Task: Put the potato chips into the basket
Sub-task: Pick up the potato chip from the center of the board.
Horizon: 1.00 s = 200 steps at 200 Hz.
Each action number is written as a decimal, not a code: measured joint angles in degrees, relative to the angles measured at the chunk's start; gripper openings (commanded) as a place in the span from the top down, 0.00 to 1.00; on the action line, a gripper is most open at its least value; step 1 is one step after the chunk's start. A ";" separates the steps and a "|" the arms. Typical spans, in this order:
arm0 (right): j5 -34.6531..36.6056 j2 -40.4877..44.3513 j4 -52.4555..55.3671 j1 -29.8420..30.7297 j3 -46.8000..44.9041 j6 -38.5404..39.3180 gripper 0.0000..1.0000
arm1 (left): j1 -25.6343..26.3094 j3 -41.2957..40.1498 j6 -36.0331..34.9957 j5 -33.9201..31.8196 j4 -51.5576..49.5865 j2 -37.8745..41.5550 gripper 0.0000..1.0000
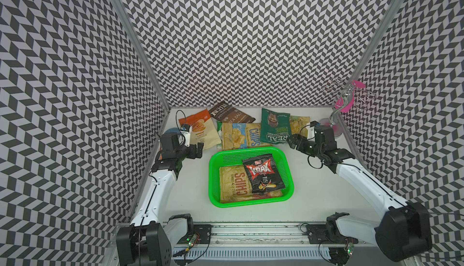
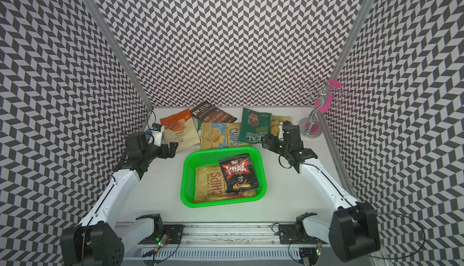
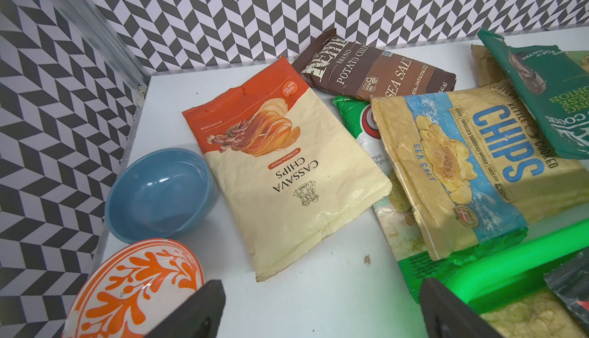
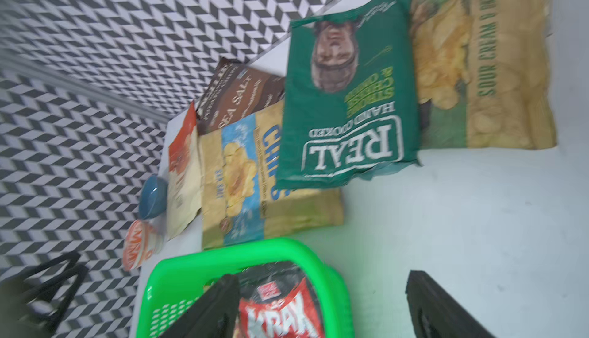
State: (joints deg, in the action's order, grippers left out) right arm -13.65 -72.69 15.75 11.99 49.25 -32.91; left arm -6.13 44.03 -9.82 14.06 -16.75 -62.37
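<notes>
Lying in the basket (image 1: 212, 177), a black-red bag (image 1: 263, 174) — long axis front-to-back, top toward the chevron wall (image 1: 251, 38) — overlaps a tan bag (image 1: 231, 184); white table (image 1: 326, 189) beneath; left gripper (image 1: 198, 149) and right gripper (image 1: 291, 142) wide, empty.

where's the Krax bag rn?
In both top views the Krax bag lies inside the green basket, toward its far right side, overlapping the tan CHIPS bag.
</notes>
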 measured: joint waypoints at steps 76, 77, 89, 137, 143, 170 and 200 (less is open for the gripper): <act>-7.96 -23.02 -10.34 -3.93 4.07 -0.17 0.17 | 0.00 0.00 -0.59 0.35 0.00 0.00 0.01; -8.04 -23.15 -10.54 -3.93 4.07 -0.20 0.17 | 0.00 0.00 -0.59 0.35 0.00 0.00 0.01; -9.33 -24.98 -12.87 -3.93 4.17 -0.85 0.18 | 0.00 0.00 -0.63 0.35 0.00 -0.04 0.01; -12.24 -31.41 -18.40 -3.93 6.64 -2.73 0.22 | 0.00 0.00 -0.63 0.35 0.00 -0.11 0.01; -12.39 -32.00 -18.80 -3.93 7.17 -2.84 0.23 | 0.00 0.00 -0.63 0.35 0.00 -0.11 0.01; -12.98 -33.99 -19.30 -3.93 9.05 -3.23 0.49 | 0.00 0.00 -0.63 0.33 0.00 -0.11 0.01; -12.79 -34.51 -19.74 -3.93 9.31 -3.72 0.84 | 0.00 0.00 -0.63 0.33 0.00 -0.11 0.01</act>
State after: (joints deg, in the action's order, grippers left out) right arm -26.44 -107.20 -3.99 8.05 58.57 -36.62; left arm -6.13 44.03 -10.46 14.39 -16.75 -62.48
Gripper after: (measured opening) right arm 0.281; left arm 0.993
